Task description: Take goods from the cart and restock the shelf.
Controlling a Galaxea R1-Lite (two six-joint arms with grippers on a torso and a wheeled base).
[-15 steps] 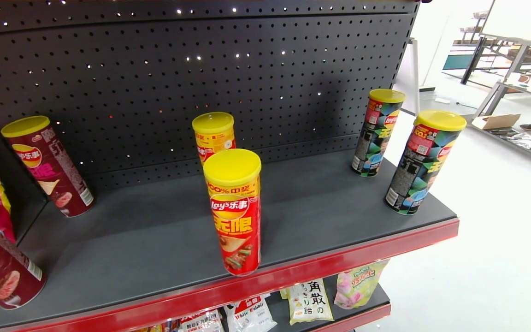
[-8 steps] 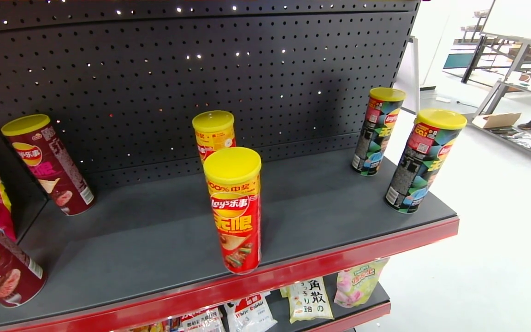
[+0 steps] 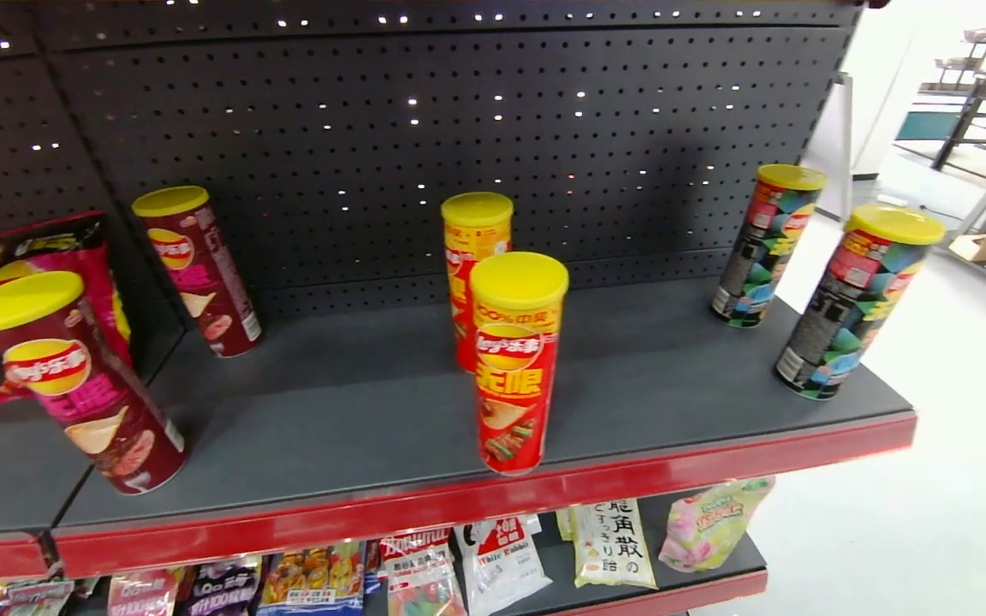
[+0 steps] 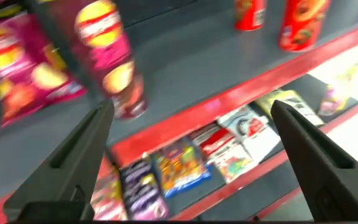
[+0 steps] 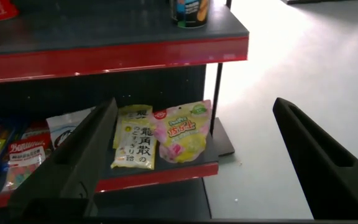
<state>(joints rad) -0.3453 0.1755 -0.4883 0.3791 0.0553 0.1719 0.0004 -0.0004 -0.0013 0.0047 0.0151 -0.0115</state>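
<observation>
Fingers [image 4: 73, 162] of the left gripper [image 4: 191, 112] and of the right gripper [image 5: 194, 106] are spread wide with nothing between them, probably ready for the next pick. Before them the shelf [image 3: 330, 513] carries upright cans in flavour lanes, labels outward: maroon cans [image 3: 74, 385] left, red cans [image 3: 517, 376] middle, dark cans [image 3: 857, 304] right, lanes well apart, likely to take more stock. Snack bags [image 3: 604, 547] lie on the tier below.

- Left gripper [image 4: 192, 106]: two matte black fingers [image 4: 67, 168], flat-sided, each narrowing to a blunt tip.
- Right gripper [image 5: 194, 102]: the same black, smooth-faced, wedge-shaped fingers [image 5: 319, 165].
</observation>
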